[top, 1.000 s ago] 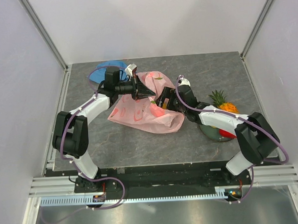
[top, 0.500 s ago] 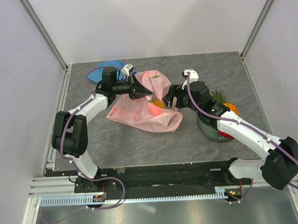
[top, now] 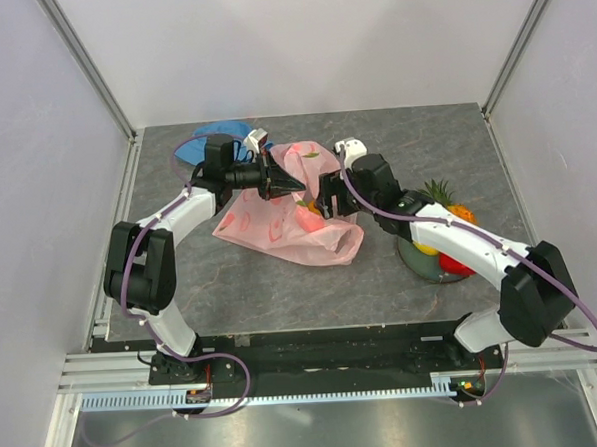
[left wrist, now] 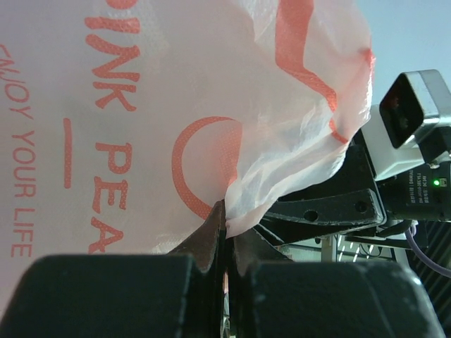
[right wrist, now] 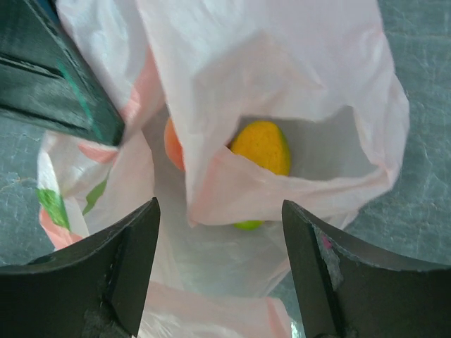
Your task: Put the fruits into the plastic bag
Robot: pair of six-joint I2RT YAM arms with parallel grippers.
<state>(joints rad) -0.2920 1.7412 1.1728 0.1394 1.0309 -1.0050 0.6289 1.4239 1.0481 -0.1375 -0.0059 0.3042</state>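
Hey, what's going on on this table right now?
The left gripper pinches the edge of the plastic bag, holding its mouth up. The right gripper hangs open over that mouth; a yellow-green mango and an orange fruit lie inside. A pineapple, a red fruit and a yellow fruit sit on or beside the dark plate.

- Seen from above, the light is bright, even and diffuse; the grey surface [top: 282, 284] carries only faint, soft shadows just under the plastic bag [top: 291, 224].
- That view is sharp from the bag out to every edge.
- At the left wrist, the bag's film glows and its print is crisp; the fingers [left wrist: 208, 236] below it are nearly black and soft.
- At the right wrist, light passes through the film; the fingers [right wrist: 116, 271] beneath the bag are blurred.
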